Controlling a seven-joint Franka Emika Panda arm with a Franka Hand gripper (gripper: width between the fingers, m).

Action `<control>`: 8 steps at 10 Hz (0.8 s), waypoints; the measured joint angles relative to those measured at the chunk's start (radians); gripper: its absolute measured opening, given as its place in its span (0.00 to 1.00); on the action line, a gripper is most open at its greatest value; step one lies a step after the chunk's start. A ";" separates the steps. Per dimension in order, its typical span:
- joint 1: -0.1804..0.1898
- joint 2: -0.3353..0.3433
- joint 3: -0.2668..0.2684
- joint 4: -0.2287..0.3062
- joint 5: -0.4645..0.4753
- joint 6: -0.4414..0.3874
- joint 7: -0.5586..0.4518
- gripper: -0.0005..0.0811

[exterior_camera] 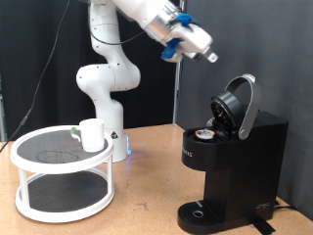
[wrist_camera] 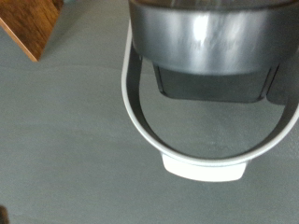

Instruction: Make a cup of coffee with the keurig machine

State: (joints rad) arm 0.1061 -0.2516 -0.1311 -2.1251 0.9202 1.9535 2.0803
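Note:
The keurig machine (exterior_camera: pixel 230 166) stands on the wooden table at the exterior view's right. Its domed lid (exterior_camera: pixel 238 103) is hinged open, and a small pod (exterior_camera: pixel 204 135) sits in the open chamber. The cup (exterior_camera: pixel 93 134), a plain white mug, stands on the top shelf of a round white rack at the left. My gripper (exterior_camera: pixel 209 56) hangs in the air above and to the left of the open lid, apart from it, with nothing seen between its fingers. The wrist view shows the dark lid (wrist_camera: pixel 206 37) and its silver handle loop (wrist_camera: pixel 140 126); my fingers do not show there.
The white two-shelf rack (exterior_camera: pixel 61 191) stands at the exterior view's left, in front of the robot base (exterior_camera: pixel 110 108). A black curtain hangs behind. A corner of the wooden table (wrist_camera: pixel 33 23) shows in the wrist view.

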 joint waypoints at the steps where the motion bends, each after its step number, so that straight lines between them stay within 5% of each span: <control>1: 0.007 0.015 0.020 0.021 -0.002 0.000 0.023 0.91; 3: 0.012 0.044 0.059 0.056 -0.016 0.032 0.082 0.91; 8: 0.027 0.073 0.084 0.082 0.013 0.017 0.049 0.91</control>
State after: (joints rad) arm 0.1333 -0.1791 -0.0475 -2.0429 0.9337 1.9706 2.1293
